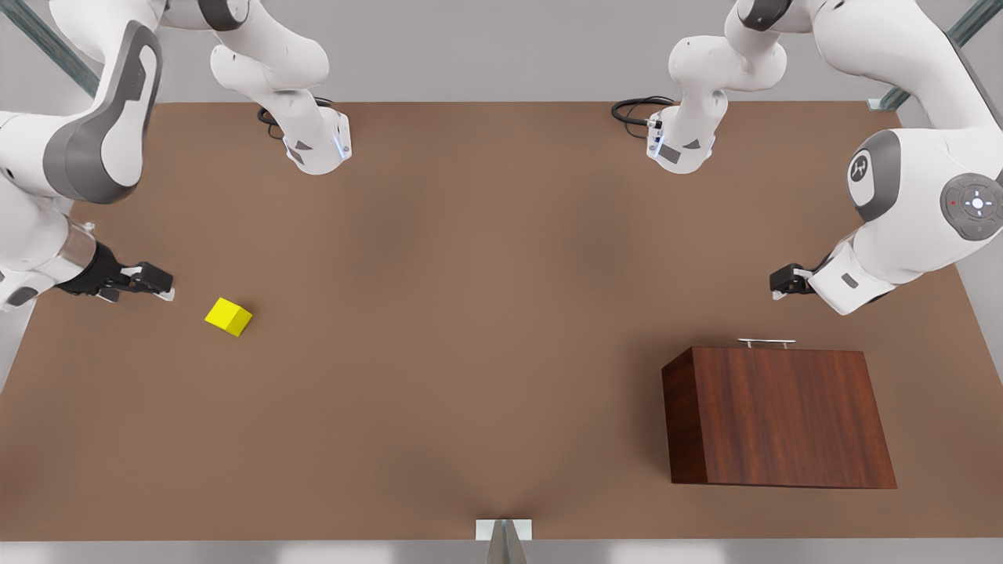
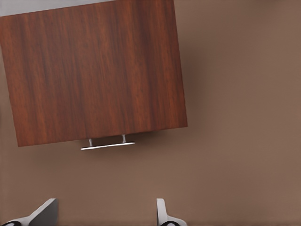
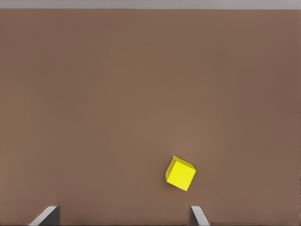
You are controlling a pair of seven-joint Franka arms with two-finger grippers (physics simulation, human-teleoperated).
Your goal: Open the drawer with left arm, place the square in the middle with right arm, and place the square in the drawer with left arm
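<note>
The wood-grain cabinet (image 1: 783,415) stands at the front view's right, its drawer pushed in, with the silver bar handle (image 1: 766,342) on its far side. My left gripper (image 1: 777,285) hovers open just behind that handle; the left wrist view looks down on the cabinet (image 2: 94,70) and the handle (image 2: 107,145) past the spread fingertips (image 2: 161,214). The yellow square (image 1: 229,316) lies on the table at the front view's left. My right gripper (image 1: 166,287) hangs open a short way to its left, apart from it; the square (image 3: 180,173) lies ahead of the fingertips (image 3: 197,217).
Both arm bases (image 1: 317,141) (image 1: 682,141) stand at the back edge with black cables (image 1: 635,110) beside them. A small metal mount (image 1: 504,533) sits at the front edge. Bare brown tabletop (image 1: 486,313) stretches between the square and the cabinet.
</note>
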